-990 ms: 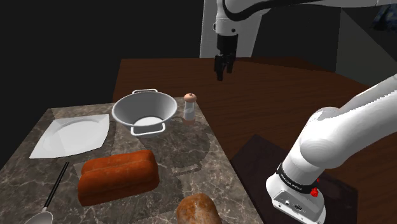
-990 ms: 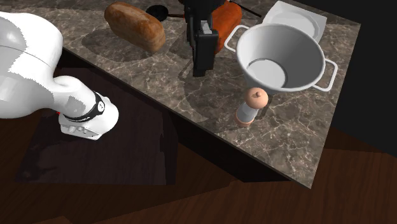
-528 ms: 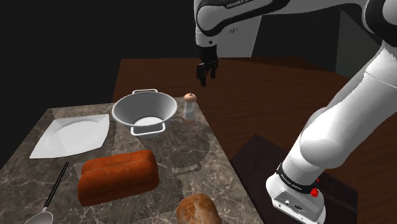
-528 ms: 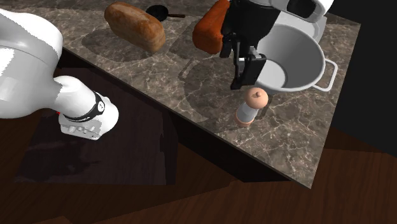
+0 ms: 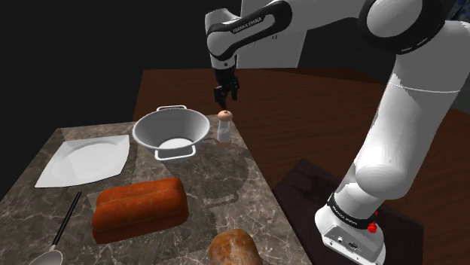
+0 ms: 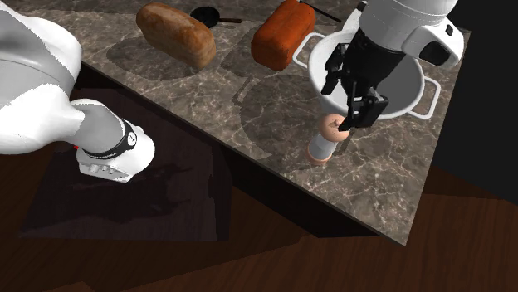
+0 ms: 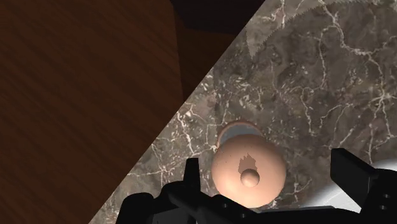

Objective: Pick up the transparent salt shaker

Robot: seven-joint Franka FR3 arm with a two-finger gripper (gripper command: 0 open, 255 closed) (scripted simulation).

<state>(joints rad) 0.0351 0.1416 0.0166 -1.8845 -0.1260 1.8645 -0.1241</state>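
Observation:
The salt shaker (image 5: 224, 127) is a small clear-bodied jar with a pinkish-tan domed cap. It stands upright on the dark marble counter (image 5: 226, 177), close to the counter's edge and beside the white bowl (image 5: 172, 132). My black gripper (image 5: 226, 95) hangs just above the shaker, pointing down, open. In the second exterior view the gripper (image 6: 353, 106) hovers over the shaker (image 6: 324, 143). Seen from the wrist, the shaker's cap (image 7: 248, 169) sits between the two spread fingers without touching either, and the gripper (image 7: 267, 173) is centred slightly off the cap.
A white two-handled bowl (image 6: 373, 76) stands right next to the shaker. A white plate (image 5: 83, 159), an orange-brown loaf (image 5: 140, 208), an oblong bread (image 5: 235, 250) and a spoon (image 5: 47, 256) lie farther along the counter. Dark wooden floor (image 7: 76, 95) drops off beyond the counter edge.
The arm has swung toward the shoulder view's left and come lower. The gripper has moved from off to the side to directly over the shaker. The shaker has not moved.

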